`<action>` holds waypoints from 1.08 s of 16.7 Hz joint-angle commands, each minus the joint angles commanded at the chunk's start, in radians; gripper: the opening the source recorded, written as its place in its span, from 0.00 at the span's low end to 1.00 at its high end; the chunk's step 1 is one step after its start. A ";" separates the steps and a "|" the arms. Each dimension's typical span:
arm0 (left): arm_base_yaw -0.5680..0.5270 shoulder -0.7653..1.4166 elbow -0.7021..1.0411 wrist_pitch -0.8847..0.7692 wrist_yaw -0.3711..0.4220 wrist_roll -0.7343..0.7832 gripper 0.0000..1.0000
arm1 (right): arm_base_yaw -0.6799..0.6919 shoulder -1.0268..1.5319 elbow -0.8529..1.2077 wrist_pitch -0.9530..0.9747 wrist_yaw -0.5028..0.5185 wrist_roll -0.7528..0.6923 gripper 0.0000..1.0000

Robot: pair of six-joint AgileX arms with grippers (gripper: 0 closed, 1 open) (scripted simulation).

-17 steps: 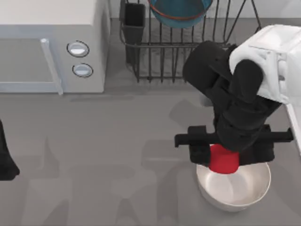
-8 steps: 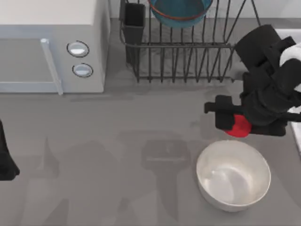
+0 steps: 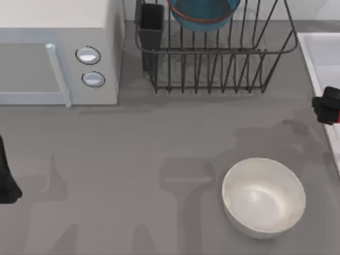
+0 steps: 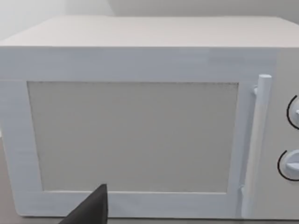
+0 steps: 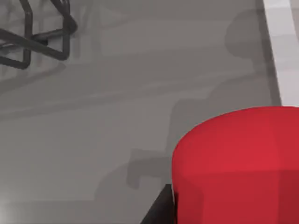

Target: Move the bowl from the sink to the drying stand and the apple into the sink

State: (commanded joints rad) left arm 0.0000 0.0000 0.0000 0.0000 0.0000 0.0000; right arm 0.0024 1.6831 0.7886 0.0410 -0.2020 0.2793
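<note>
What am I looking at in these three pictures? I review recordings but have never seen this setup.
A simulated two-armed AgileX robot at a grey table. One camera looks down from above; the others ride on each wrist. On the table: a white microwave, a black wire drying stand holding the teal-blue bowl, and an empty glossy white bowl. The right gripper, at the right edge over the pale sink's rim, carries the small red apple. The left gripper sits parked at the left edge, facing the microwave.

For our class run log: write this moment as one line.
bowl: in rack | right gripper: holding apple at sink edge | left arm: parked
</note>
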 joint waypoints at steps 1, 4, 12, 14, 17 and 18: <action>0.000 0.000 0.000 0.000 0.000 0.000 1.00 | -0.060 -0.007 -0.037 0.094 -0.030 -0.029 0.00; 0.000 0.000 0.000 0.000 0.000 0.000 1.00 | -0.229 -0.040 -0.127 0.369 -0.120 -0.110 0.00; 0.000 0.000 0.000 0.000 0.000 0.000 1.00 | -0.515 -0.179 -0.194 0.844 -0.291 -0.253 0.00; 0.000 0.000 0.000 0.000 0.000 0.000 1.00 | -0.529 -0.190 -0.193 0.865 -0.300 -0.261 0.00; 0.000 0.000 0.000 0.000 0.000 0.000 1.00 | -0.529 -0.190 -0.193 0.865 -0.300 -0.261 0.00; 0.000 0.000 0.000 0.000 0.000 0.000 1.00 | -0.525 -0.187 -0.191 0.863 -0.298 -0.259 0.00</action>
State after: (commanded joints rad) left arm 0.0000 0.0000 0.0000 0.0000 0.0000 0.0000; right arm -0.5224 1.4965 0.5978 0.9037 -0.4998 0.0207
